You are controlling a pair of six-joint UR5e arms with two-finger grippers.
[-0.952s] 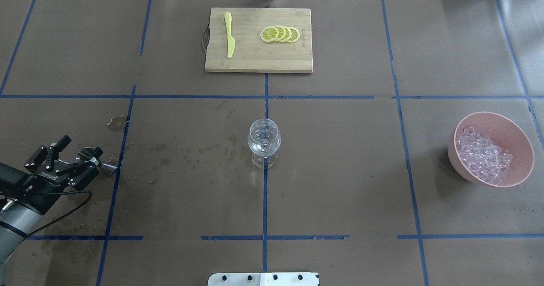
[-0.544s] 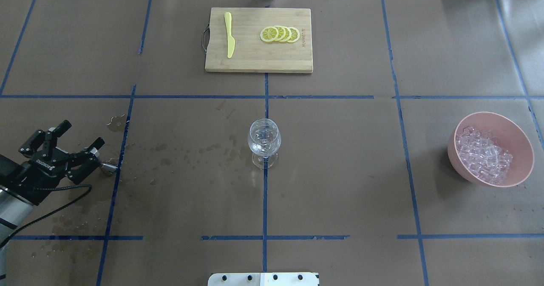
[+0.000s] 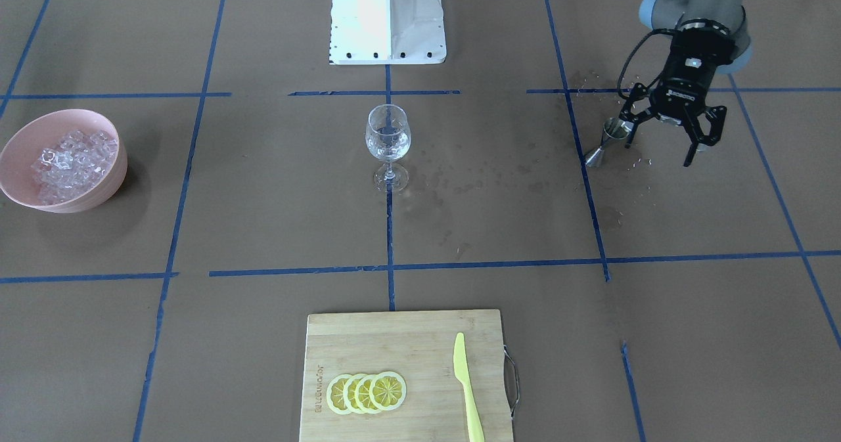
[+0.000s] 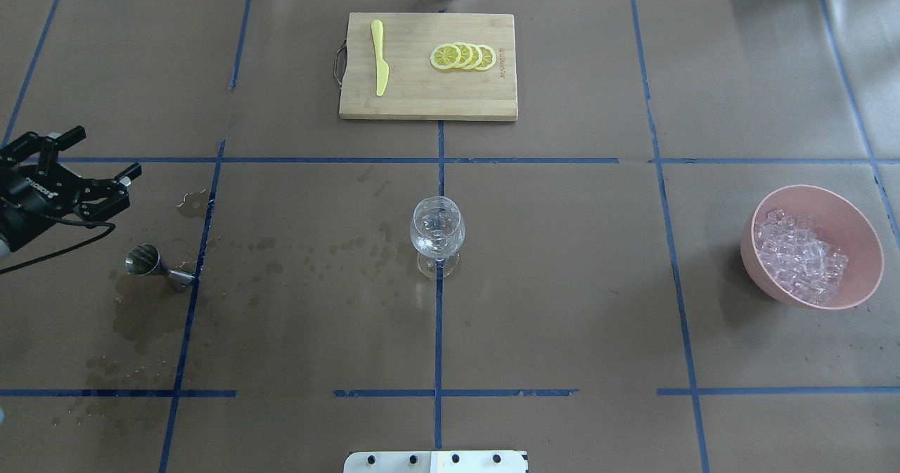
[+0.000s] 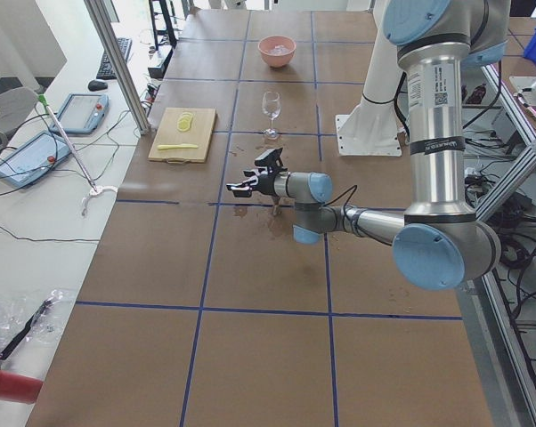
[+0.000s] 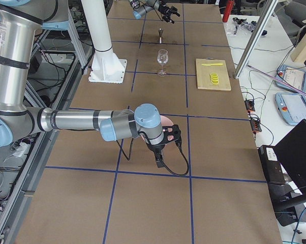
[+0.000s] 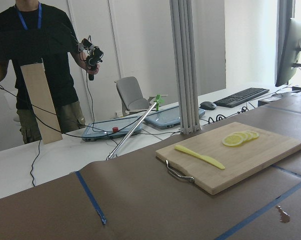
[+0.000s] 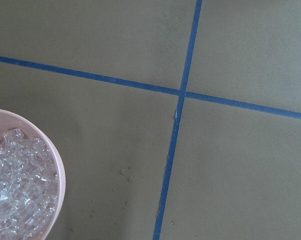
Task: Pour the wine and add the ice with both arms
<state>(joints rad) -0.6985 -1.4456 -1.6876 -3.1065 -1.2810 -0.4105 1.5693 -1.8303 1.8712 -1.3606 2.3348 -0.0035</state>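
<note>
Right, at the 9 o'clock edge of the overhead view the left hand (image 4: 109, 151) hangs above the table (image 4: 562, 283), its fingers spread wide and nothing between them. The jigger (image 4: 151, 266) stands on its own on the table at about 5 o'clock from that hand, clear of both fingers. The front camera tells the same story: hand agape, and the jigger just beside one fingertip in that view but not gripped.

In the centre of the table, the glass (image 4: 437, 230) stands upright on a tape line (image 4: 437, 332). There's the wine (image 4: 436, 242), a small clear measure sitting low in the glass. Wet stains (image 4: 316, 248) speckle the paper at the glass's 9 o'clock, between it and the jigger.

Out at 3 o'clock from the glass, well apart, sits the bowl (image 4: 868, 248) with the ice (image 4: 801, 258) heaped inside. The cubes are whitish and every one of them is in the bowl. The right wrist camera looks down on bare table, with the bowl's rim and ice tucked into its 8 o'clock corner.

The right hand (image 6: 168, 134) shows only in the side view, near the bowl. It is wide open.

At 12 o'clock from the glass lies the board (image 4: 429, 100), with the knife (image 4: 380, 58) and the lemon slices (image 4: 464, 56) resting on it.
</note>
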